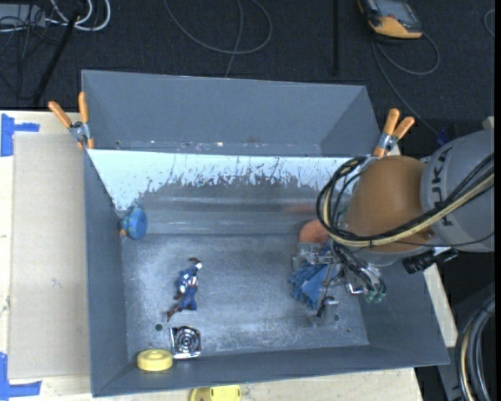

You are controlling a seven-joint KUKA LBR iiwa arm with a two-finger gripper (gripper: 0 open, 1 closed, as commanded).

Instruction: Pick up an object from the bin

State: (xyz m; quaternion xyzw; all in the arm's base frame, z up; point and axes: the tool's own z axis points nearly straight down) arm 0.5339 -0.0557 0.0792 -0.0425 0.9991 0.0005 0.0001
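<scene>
Blue crumpled thing [305, 284] — touching gripper [327, 297], on bin [250, 312] floor. Pincer state: cannot tell. Advised: centre over the bulk, close firmly, lift straight — clear of orange lump [311, 230] just beyond gripper.

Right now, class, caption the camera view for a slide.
Gripper over a crumpled blue thing, right side of the grey bin.
</scene>
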